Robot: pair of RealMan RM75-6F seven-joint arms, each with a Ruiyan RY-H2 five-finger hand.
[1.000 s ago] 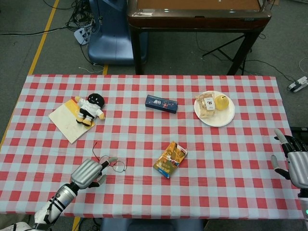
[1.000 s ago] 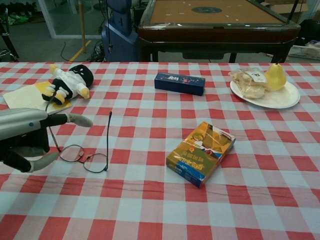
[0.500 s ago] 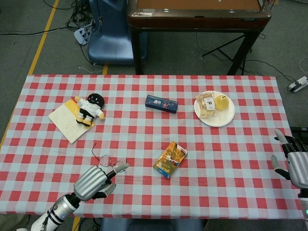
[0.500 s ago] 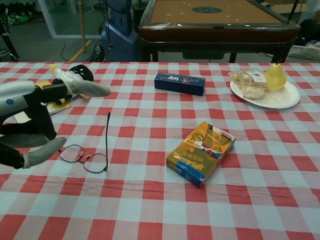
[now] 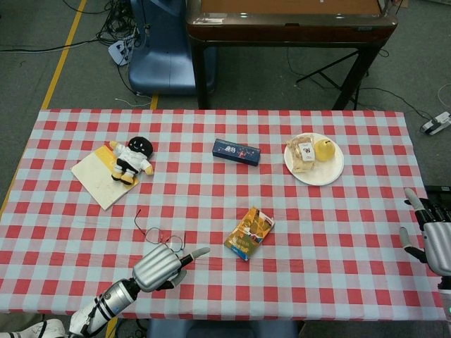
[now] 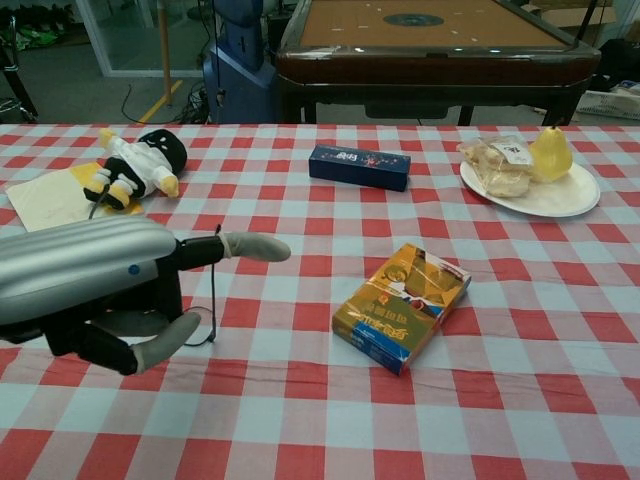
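Note:
My left hand point(image 5: 165, 265) hovers near the table's front edge, just in front of a pair of thin-framed glasses point(image 5: 159, 236). One finger points right, the thumb stands apart, and nothing is in the hand. In the chest view the left hand point(image 6: 105, 285) hides most of the lenses; only a temple and part of one rim of the glasses point(image 6: 214, 308) show. An orange and blue packet point(image 5: 250, 233) lies to the right of the hand. My right hand point(image 5: 433, 238) is at the table's right edge, fingers spread and holding nothing.
A dark blue box point(image 5: 236, 151) lies mid-table. At the far right, a white plate point(image 5: 325, 175) carries a yellow pear point(image 5: 324, 148) and bagged bread point(image 5: 303, 153). At the left, a plush toy point(image 5: 132, 158) rests on a cream pad point(image 5: 95, 177).
My left hand has moved right and toward the front edge, from the left part of the glasses to just in front of them, covering most of the lenses in the chest view. The right hand has barely shifted.

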